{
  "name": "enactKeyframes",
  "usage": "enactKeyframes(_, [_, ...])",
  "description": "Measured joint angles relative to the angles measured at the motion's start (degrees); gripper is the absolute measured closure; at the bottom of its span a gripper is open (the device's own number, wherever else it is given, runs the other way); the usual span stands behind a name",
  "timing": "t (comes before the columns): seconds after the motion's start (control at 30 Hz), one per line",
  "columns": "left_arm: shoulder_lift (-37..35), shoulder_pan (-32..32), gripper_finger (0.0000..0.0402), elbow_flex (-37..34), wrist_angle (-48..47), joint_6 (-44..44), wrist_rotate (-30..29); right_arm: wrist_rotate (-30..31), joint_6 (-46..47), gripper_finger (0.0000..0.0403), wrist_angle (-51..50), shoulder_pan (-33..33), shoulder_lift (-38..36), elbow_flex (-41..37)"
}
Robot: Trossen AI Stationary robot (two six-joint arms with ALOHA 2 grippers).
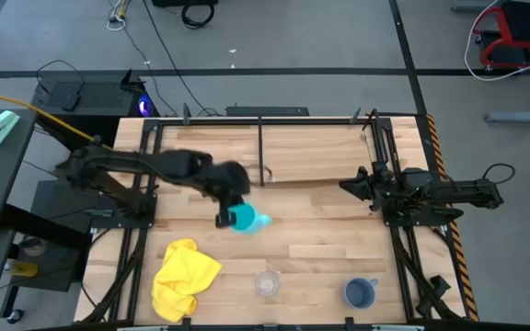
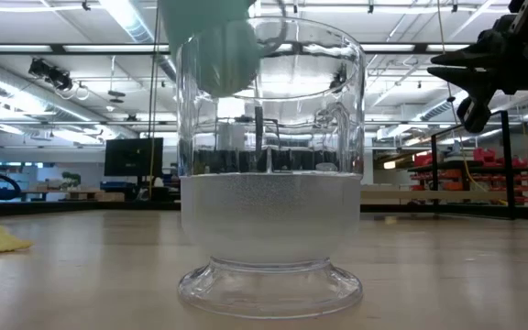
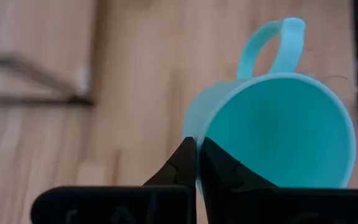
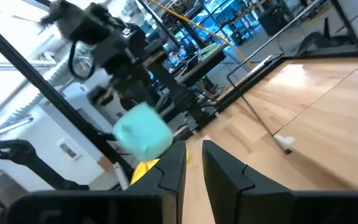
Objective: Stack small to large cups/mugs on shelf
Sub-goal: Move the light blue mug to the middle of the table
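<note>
My left gripper (image 1: pixel 226 217) is over the middle of the table, shut on the bright cyan mug (image 1: pixel 245 219). The mug also shows in the left wrist view (image 3: pixel 278 124) and high up behind the clear cup in the low view (image 2: pixel 216 46). The small clear cup (image 1: pixel 267 282) stands on its foot near the front edge. The grey-blue mug (image 1: pixel 361 292) stands to its right. The shelf board (image 1: pixel 320 152) lies at the far middle. My right gripper (image 1: pixel 350 187) waits at the right, above the table, its fingers (image 4: pixel 219 168) a narrow gap apart and empty. My left gripper pinches the cyan mug's rim (image 3: pixel 199 177), one finger inside the mug and one outside, on the side opposite the handle (image 3: pixel 278 43). The mug is lifted clear of the table and tilted, its mouth turned toward the wrist camera.
A crumpled yellow cloth (image 1: pixel 184 276) lies at the front left. Black frame rods stand along the table's left and right sides (image 1: pixel 403 257). The shelf's black metal upright (image 1: pixel 261 147) stands at the board's left edge. Bare tabletop (image 1: pixel 320 230) lies between the held mug and the right arm.
</note>
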Motion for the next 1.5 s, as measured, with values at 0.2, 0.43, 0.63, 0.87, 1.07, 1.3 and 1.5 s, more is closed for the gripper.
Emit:
enactKeyframes(0.2, [12.02,-2.88,0.0391,9.2,-1.54,6.23,0.01,-2.96,5.0,0.0341,-0.67,0.0,0.25,0.01])
enactKeyframes(0.43, [25.79,-1.33,0.0391,24.09,-7.47,13.42,2.0,-7.99,3.78,0.0341,-0.63,0.0,0.24,0.01])
enactKeyframes(0.63, [34.31,2.14,0.0391,35.06,-9.06,17.2,2.91,-8.22,1.86,0.0341,-0.66,0.0,0.24,0.02])
enactKeyframes(0.87, [41.12,5.51,0.0391,40.24,-9.47,18.75,7.17,-8.22,1.41,0.0341,-1.49,0.0,0.24,0.02])
enactKeyframes(1.07, [44.46,6.12,0.0391,40.36,-8.75,20.29,7.23,-8.22,0.45,0.0341,-2.65,0.0,0.24,0.02])
enactKeyframes(1.3, [46.28,5.31,0.0391,40.38,-7.35,21.76,7.36,-8.22,0.0,0.0341,-3.45,-0.01,0.79,0.02])
enactKeyframes(1.5, [46.28,4.35,0.0391,40.38,-4.86,21.94,7.34,-8.22,-1.14,0.0341,-3.82,0.0,1.03,0.02])
